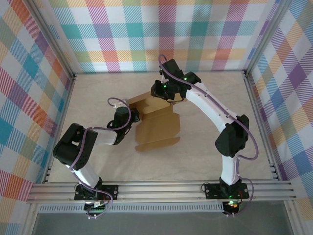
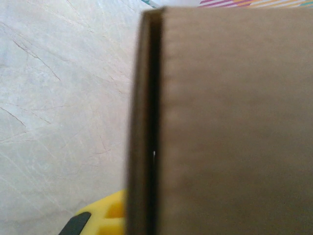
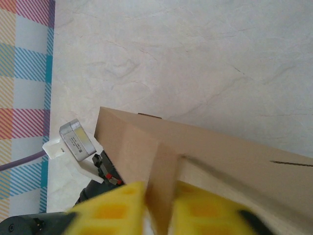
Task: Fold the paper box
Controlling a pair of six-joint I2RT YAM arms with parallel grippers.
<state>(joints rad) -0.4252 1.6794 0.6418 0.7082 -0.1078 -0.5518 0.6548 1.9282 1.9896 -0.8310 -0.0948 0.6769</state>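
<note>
Brown paper box [image 1: 157, 128], flaps raised, on table [image 1: 98, 93]

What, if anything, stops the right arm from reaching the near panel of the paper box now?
Probably nothing, so yes. The right end effector hovers above the far side of the paper box; the near panel lies uncovered, and the left end effector sits at its left side.
</note>
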